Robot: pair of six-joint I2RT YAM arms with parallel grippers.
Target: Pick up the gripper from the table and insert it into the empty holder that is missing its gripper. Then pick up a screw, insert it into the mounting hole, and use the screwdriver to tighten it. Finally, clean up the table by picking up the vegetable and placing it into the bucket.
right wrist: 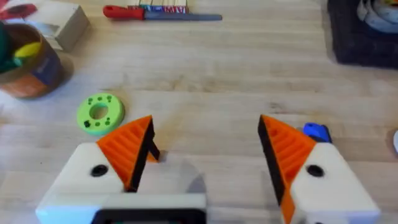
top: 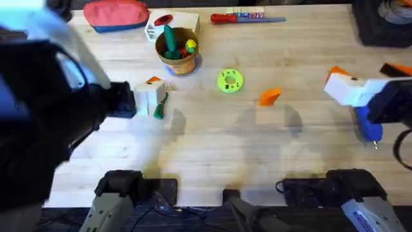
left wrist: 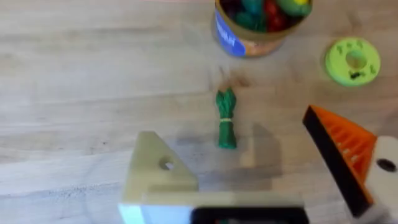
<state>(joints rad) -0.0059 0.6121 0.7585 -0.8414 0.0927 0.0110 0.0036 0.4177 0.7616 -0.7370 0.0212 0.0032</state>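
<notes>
From above, we see both arm bases at the near edge of the pale wooden worktop (top: 212, 148), the left arm looming dark and blurred close under the camera. The left gripper (top: 151, 98) hangs over the left half of the worktop with its fingers spread wide and nothing between them; in its wrist view one finger is the holder (left wrist: 157, 169), an all-white mount with a peaked top, and its twin mount (left wrist: 385, 171) carries an orange ribbed wedge. Below that gap, the vegetable (left wrist: 226, 117), slim and green, lies flat on the bare wood, touched by neither finger. To the right, the right gripper (top: 344, 85) hovers near the worktop's right edge, its fingers likewise spread and empty, both tipped with orange ribbed pads (right wrist: 129, 148). The screwdriver (top: 368, 125), bright blue, lies just beside and partly under it. Between the two arms, the gripper (top: 270, 96), a small orange wedge, rests alone near the middle of the worktop, with a green disc (top: 230, 81) just beyond it to the left. Farther back stands the bucket (top: 177, 50), upright and already holding colourful toy pieces, next to a small box (right wrist: 64, 26). At the far edge lie a red pouch (top: 116, 15) and a red-handled file (top: 246, 18).
</notes>
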